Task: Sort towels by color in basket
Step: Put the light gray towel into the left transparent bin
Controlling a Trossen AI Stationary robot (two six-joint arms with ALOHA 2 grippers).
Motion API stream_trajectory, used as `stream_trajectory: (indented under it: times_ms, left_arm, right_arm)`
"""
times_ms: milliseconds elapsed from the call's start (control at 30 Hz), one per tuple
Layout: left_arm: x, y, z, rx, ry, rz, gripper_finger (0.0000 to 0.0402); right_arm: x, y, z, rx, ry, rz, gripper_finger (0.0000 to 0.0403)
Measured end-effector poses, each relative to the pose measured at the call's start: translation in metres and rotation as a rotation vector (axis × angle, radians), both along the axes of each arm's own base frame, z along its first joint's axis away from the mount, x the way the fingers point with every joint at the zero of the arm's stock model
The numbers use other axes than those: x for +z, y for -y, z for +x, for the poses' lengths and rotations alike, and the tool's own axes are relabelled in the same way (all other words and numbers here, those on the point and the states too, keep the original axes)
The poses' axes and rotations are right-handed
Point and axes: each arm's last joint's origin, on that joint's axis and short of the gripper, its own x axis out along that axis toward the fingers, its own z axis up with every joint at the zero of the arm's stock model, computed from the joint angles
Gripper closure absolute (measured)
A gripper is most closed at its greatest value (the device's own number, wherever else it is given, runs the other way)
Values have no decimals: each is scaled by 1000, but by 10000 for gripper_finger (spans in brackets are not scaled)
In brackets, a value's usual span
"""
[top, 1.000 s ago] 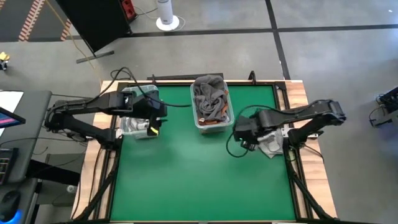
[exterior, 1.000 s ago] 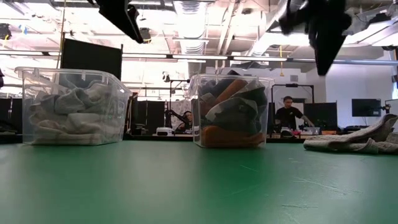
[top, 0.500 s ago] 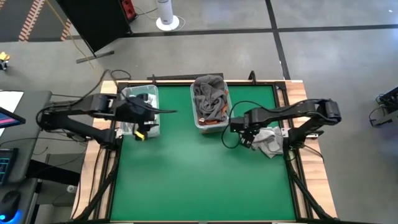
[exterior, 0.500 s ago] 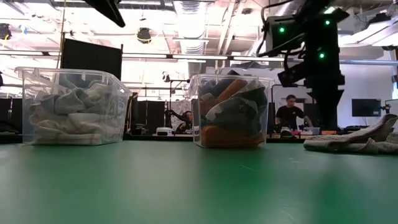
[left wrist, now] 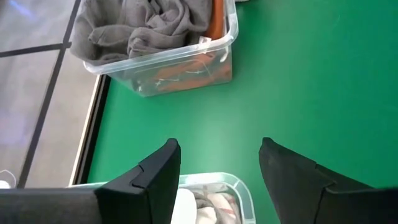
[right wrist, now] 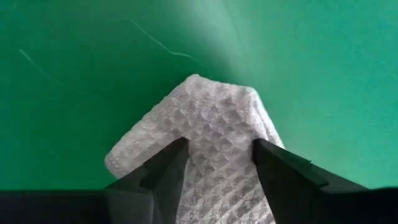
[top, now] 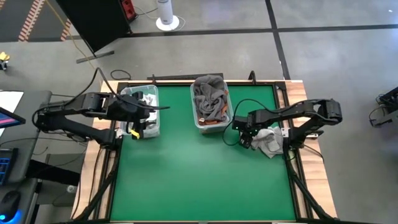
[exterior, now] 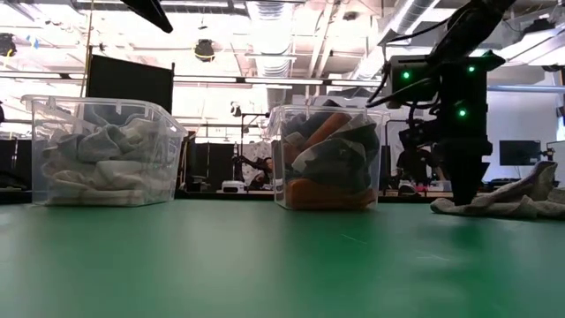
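Waffle-weave white towel (right wrist: 211, 130) — crumpled corner between parted jaws of right gripper (right wrist: 217, 163).

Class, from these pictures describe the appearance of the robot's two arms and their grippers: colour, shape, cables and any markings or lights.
Both arms are dark, slim and jointed, with loose black cables looping alongside. The left gripper has two dark, angular, wedge-shaped fingers; a yellow tag shows near it from above. The right gripper has matching dark fingers, and small green lights glow on that arm in the low view.

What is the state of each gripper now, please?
Left gripper: open, holding nothing, above the left bin.
Right gripper: open, fingers either side of the white towel on the table, not gripping it yet.
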Motion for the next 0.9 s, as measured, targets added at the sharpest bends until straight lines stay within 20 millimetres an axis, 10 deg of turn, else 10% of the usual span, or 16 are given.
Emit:
stream_trajectory:
  times_ms: [300,467,667,900]
  left_arm:
    - [1,0,-3,-1,1,2,194]
    - [1,0,-2,-4,2,8,194]
    - [6,0,3,-6,84,10,194]
    - [-27,1,26,-92,240,39,194]
  right_arm:
    - [-6,-6,-5,20,-21,1,364]
    - [7,-6,-8,4,-56,12,372]
    - [63,-10,-10,-16,34,4,375]
    - [136,-25,-7,86,534,-50,375]
